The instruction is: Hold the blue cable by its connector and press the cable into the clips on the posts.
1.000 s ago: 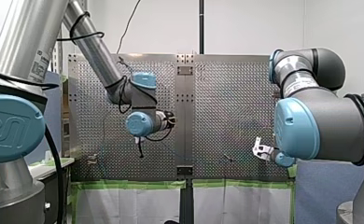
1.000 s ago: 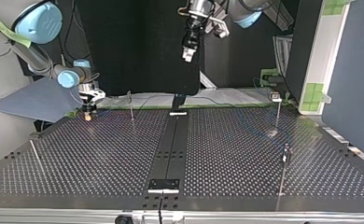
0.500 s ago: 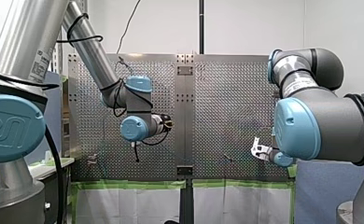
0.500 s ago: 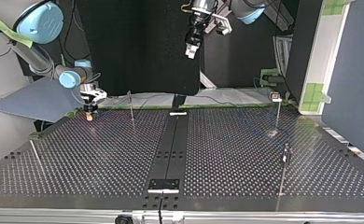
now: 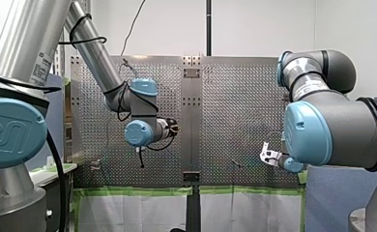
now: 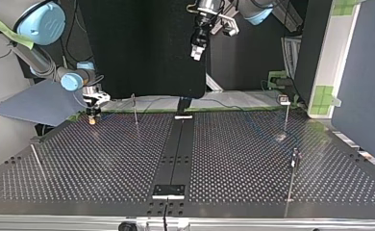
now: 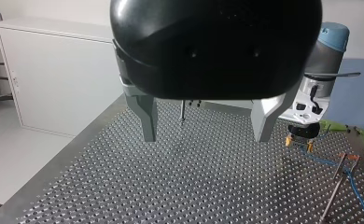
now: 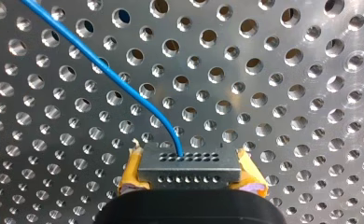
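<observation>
Low at the far edge of the bench, at the top view's left, my right claw is clenched on the connector, with a yellow pad on either side of it. From the connector's face the cable curves away over the perforated plate. My left claw hangs high above the middle of the bench, released and holding nothing.

To route well, I judge the right claw should keep its hold square on the connector, so the cable neither twists nor kinks where it leaves. It should draw the cable lightly taut and line it up over a clip's slot before it goes down. A straight downward press close beside the post should seat it without bending the thin rod.

Counted: two arms, two claws, one cable, one connector. The top view shows four posts, the near one at its left leaning. Only one clip is plain; the rest are too small to tell.
</observation>
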